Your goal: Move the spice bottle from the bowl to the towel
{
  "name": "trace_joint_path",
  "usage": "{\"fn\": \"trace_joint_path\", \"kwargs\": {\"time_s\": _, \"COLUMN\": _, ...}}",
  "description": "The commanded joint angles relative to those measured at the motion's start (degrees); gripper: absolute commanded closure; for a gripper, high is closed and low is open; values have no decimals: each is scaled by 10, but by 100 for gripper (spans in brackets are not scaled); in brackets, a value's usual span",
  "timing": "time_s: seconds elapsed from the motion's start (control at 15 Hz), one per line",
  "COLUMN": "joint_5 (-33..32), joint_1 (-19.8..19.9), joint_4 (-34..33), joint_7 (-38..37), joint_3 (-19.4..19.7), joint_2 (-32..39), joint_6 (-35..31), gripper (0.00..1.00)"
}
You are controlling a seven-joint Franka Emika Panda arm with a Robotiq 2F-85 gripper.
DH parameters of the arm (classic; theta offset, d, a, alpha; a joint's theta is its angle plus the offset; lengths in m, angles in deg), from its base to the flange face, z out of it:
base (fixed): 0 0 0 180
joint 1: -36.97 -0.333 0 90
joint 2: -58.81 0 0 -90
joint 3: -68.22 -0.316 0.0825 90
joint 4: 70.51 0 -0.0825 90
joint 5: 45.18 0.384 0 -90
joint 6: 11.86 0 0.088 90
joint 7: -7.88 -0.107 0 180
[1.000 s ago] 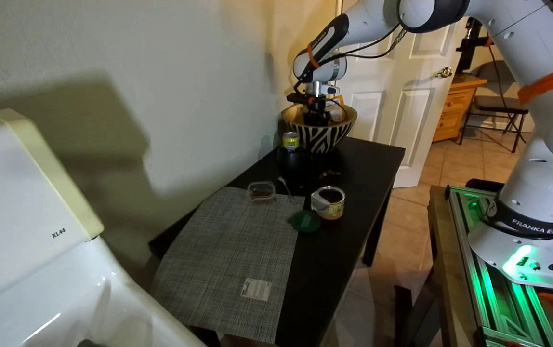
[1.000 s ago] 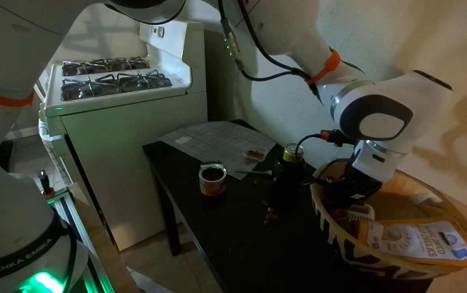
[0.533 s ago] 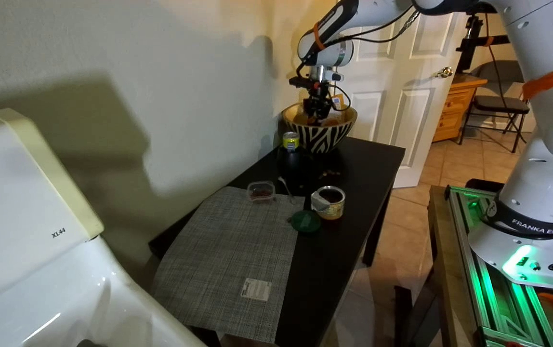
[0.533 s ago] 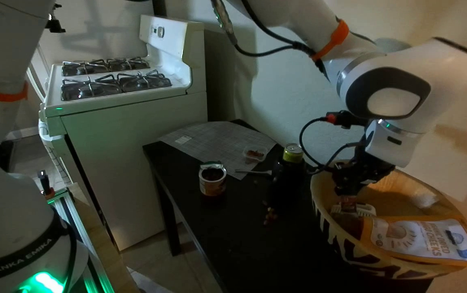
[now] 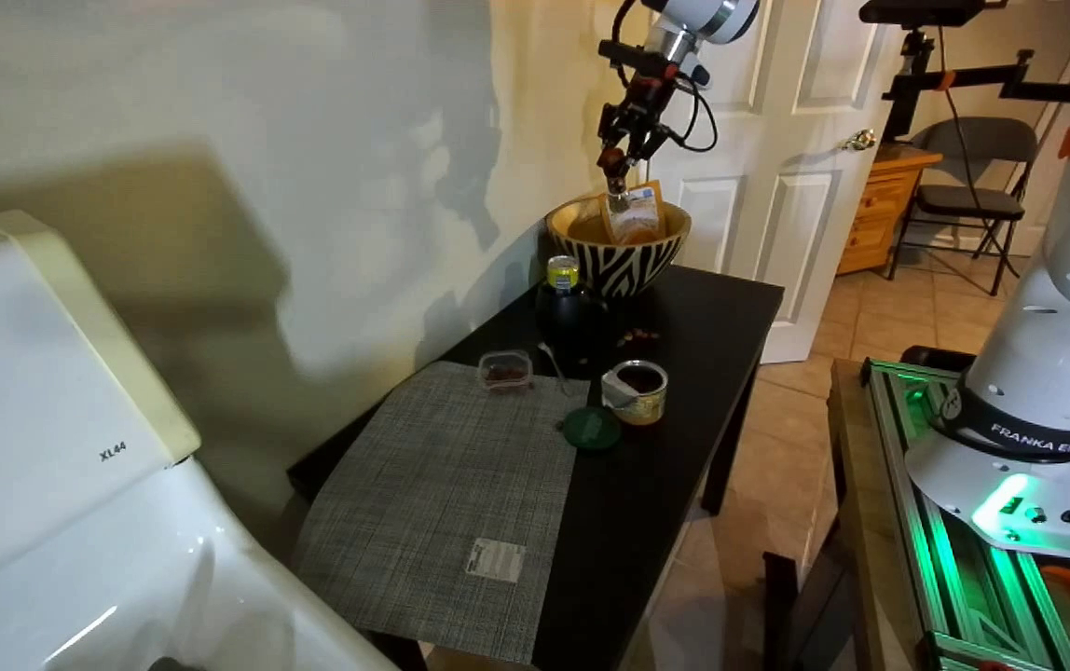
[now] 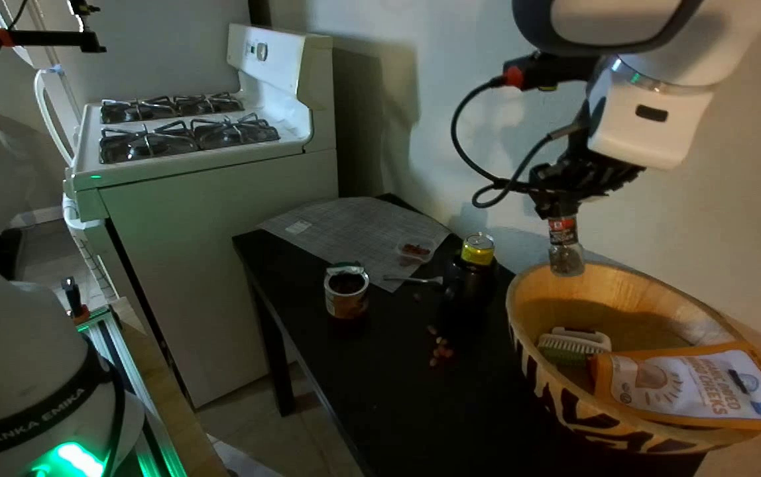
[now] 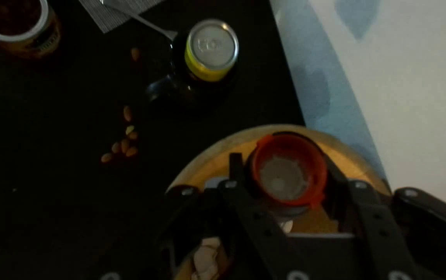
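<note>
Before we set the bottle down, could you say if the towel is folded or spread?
Spread: in both exterior views the towel lies broad, without visible folds.

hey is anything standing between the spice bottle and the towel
Yes. The pincer holds the spice bottle above the bowl, and a black mug with a yellow can in it stands between there and the towel.

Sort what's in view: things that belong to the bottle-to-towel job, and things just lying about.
Part of the job:
spice bottle, held by the tool
zebra-striped bowl
grey towel

Just lying about:
orange pouch
brush, inside the bowl
yellow can
black handled vessel
open tin
green lid
clear tub
utensil
nut-like bits
</note>
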Motion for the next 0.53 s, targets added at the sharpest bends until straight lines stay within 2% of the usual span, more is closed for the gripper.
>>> {"fn": "trace_joint_path", "kwargs": {"time_s": 0.0, "joint_5": 53, "joint_1": -37, "joint_4": 123, "joint_7": 73, "joint_3": -11, "joint_2": -128, "joint_6": -7, "gripper": 77}}
{"fn": "trace_joint_path", "kwargs": {"time_s": 0.27, "joint_5": 100, "joint_1": -93, "joint_4": 193, "joint_7": 115, "joint_3": -44, "joint_2": -204, "joint_6": 12, "gripper": 77}}
{"fn": "trace_joint_path", "kwargs": {"time_s": 0.47, "joint_5": 128, "joint_1": -141, "joint_4": 205, "joint_7": 118, "joint_3": -83, "joint_2": -179, "joint_6": 38, "gripper": 77}}
